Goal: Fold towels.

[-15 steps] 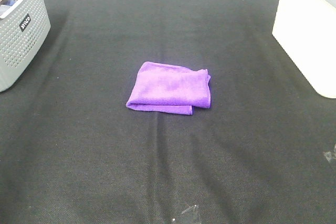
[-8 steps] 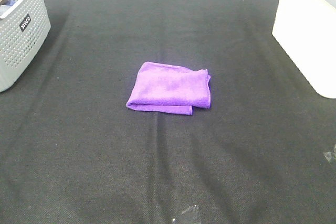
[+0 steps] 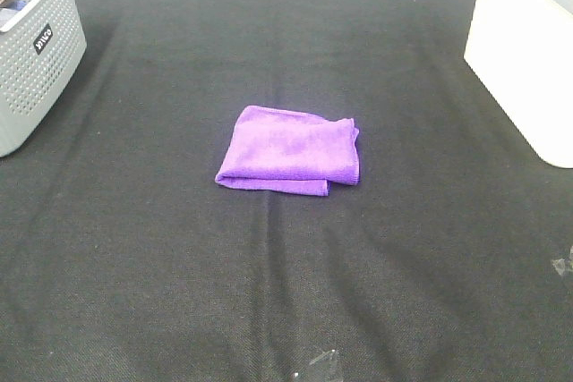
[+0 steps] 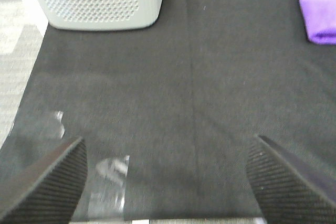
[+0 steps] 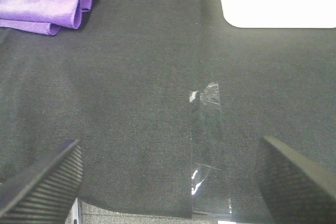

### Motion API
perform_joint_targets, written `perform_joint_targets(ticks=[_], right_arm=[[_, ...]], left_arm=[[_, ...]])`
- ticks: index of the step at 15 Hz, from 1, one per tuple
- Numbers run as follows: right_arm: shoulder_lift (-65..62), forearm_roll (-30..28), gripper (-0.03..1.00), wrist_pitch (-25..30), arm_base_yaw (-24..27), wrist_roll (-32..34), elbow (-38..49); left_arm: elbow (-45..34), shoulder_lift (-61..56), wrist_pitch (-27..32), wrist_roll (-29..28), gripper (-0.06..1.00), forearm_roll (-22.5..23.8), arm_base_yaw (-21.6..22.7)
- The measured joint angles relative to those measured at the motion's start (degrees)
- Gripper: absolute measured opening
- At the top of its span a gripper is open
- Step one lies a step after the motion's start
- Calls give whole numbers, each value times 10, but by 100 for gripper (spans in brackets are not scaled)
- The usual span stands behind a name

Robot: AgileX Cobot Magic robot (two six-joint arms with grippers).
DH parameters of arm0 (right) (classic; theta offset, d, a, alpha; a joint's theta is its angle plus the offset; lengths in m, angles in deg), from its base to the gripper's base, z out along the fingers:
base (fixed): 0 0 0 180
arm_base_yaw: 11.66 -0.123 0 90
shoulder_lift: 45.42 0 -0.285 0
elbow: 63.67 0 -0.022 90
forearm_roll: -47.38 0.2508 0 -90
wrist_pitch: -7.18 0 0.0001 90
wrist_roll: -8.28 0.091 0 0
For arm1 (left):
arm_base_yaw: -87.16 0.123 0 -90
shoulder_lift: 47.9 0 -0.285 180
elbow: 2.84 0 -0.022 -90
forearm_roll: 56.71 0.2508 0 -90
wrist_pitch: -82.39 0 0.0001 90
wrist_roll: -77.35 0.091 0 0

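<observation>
— On the black mat [image 3: 286, 292], near its middle: what lies there?

— One purple towel [image 3: 289, 149], folded into a thick rectangle, layers showing along its near edge and right side. Nothing touches it.

— Around it?

— Grey perforated basket [image 3: 36, 51] at the far left corner of the mat, white bin [image 3: 524, 51] at the far right. Both well apart from the towel. Strips of clear tape [image 5: 207, 145] sit at the near edge of the mat.

— Left gripper [image 4: 168, 182]?

— Fingers spread wide, nothing between them. It hangs over bare mat at the near left; basket ahead, towel off to the side at the frame's corner.

— Right gripper [image 5: 170, 182]?

— Also wide apart and empty, above the near right of the mat. The tape strip lies between its fingers' line of sight; towel and white bin further ahead.

— Either gripper visible from the high camera?

— No, neither arm shows there.
</observation>
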Motion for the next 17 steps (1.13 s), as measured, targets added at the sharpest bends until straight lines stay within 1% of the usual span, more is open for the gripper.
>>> perform_joint_targets(ticks=[1,2,17], right_arm=[[0,-1,85,0,0,1,1],[0,-1,85,0,0,1,1],[0,-1,85,0,0,2,1]], left_arm=[[-5,0,-10,2,78,-12,0],[-6,0,-10,2,78,-14,0],[-6,0,-14,2,78,-24,-1]])
